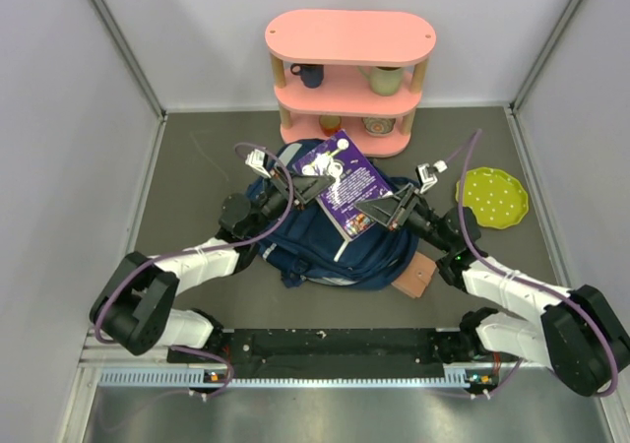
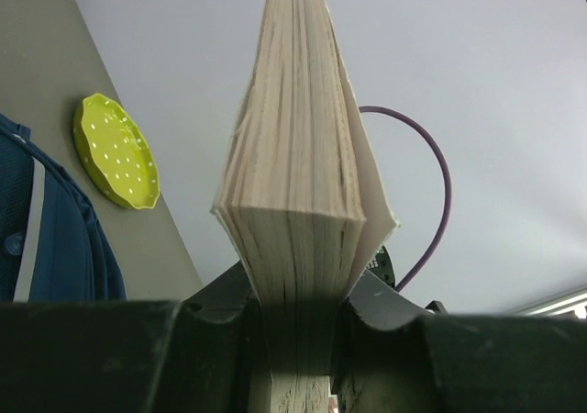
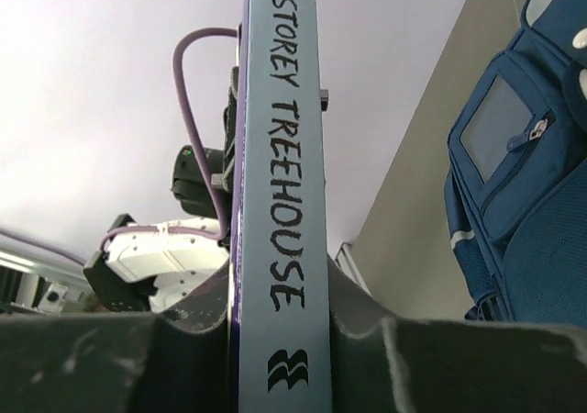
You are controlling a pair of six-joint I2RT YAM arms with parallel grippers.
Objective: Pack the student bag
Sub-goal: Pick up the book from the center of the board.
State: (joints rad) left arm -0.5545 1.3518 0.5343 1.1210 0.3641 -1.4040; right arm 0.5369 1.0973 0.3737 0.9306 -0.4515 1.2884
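**Book held over the student bag, one of my grippers at each side**

My left gripper (image 1: 313, 189) is pinching the purple book (image 1: 345, 182) by its open page edge. In my left wrist view the cream pages rise straight up out of the gap between my fingers, and the outer cover splays a little to one side. My right gripper (image 1: 379, 212) is clamped on the opposite side, on the spine. In that wrist view both fingers press against the pale blue strip with its black hand-lettered title ending in "STOREY TREEHOUSE".

From above, the book's cover faces up and sits tilted between my two arms. It is over the upper part of the student bag (image 1: 325, 251), which lies on the grey table (image 1: 187, 197) between my arms.

A pink shelf (image 1: 349, 37) holding cups stands behind the bag, against the back wall. A yellow-green dotted plate (image 1: 492, 197) lies on the table out to my right, apart from the bag. A small brown block (image 1: 415, 276) sits against the bag's right near corner.
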